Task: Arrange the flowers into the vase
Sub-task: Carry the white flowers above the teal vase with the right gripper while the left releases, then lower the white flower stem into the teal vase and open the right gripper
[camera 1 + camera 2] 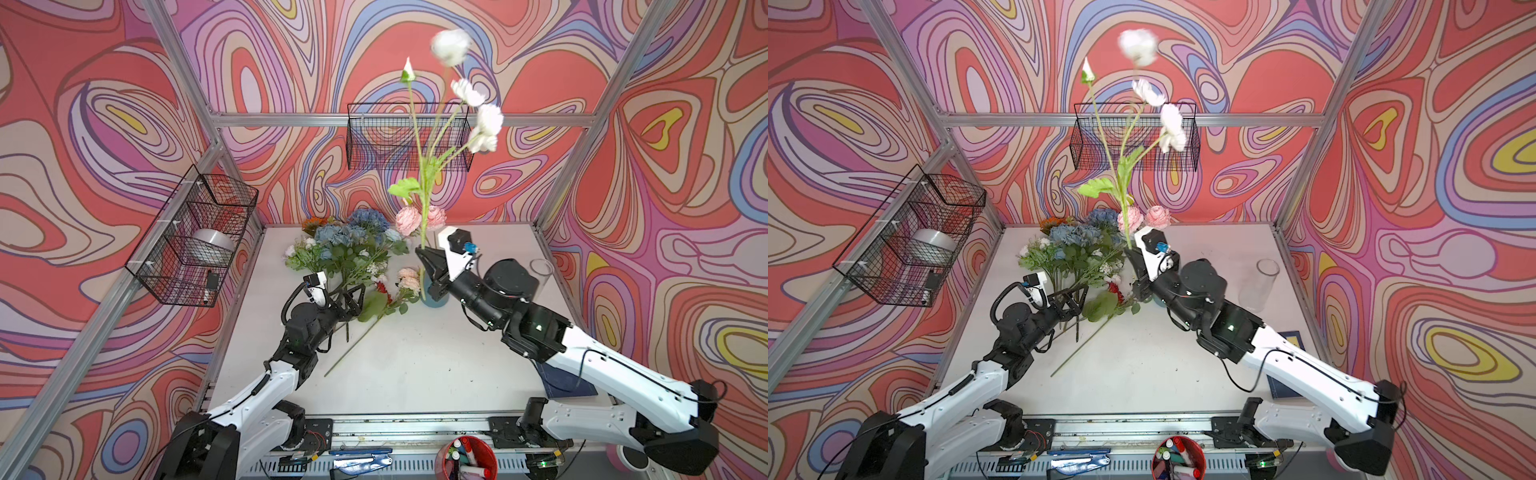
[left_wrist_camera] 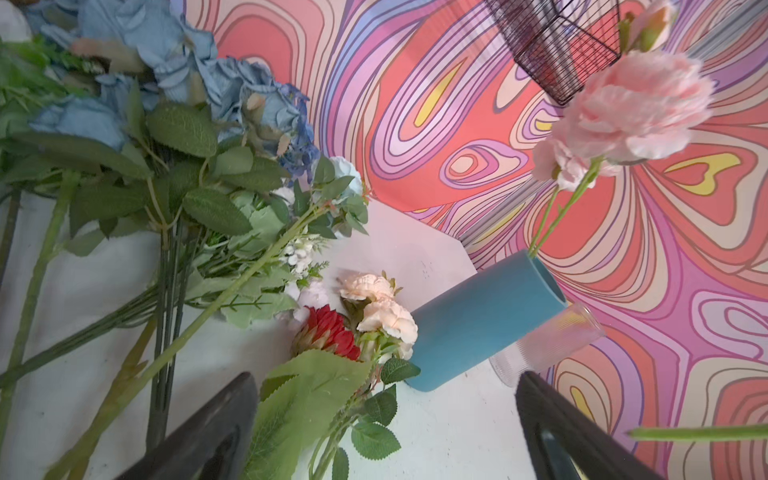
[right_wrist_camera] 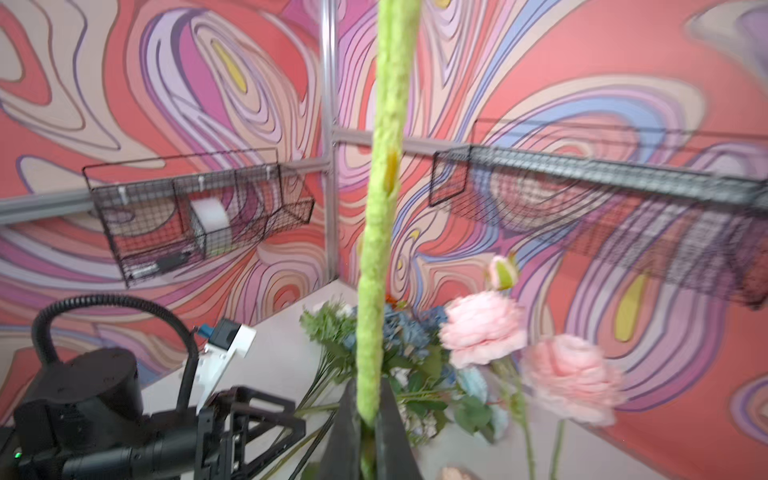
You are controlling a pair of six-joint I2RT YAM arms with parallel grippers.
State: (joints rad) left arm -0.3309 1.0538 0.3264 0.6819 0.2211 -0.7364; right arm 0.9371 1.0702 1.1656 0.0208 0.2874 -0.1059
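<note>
A blue vase (image 2: 486,328) stands mid-table with two pink flowers (image 1: 409,220) in it, and my right arm partly hides it in both top views. In front of the vase and a little to its left, my right gripper (image 1: 424,251) is shut on the fuzzy green stem (image 3: 382,208) of a tall white flower spray (image 1: 478,120), held upright. The stem's lower end shows below the gripper. The remaining flowers lie piled on the table's left: blue hydrangea (image 1: 365,220), teal-blue roses (image 1: 332,237), orange sunflower (image 1: 313,224), red daisy (image 2: 328,332) and peach blooms (image 2: 386,307). My left gripper (image 2: 386,382) stands open over their stems and leaves.
A clear glass cylinder (image 1: 540,270) stands right of the vase. Wire baskets hang on the left wall (image 1: 195,237) and the back wall (image 1: 409,137). A red cup of markers (image 1: 467,459) sits at the front edge, and a dark blue book (image 1: 565,382) lies under my right arm.
</note>
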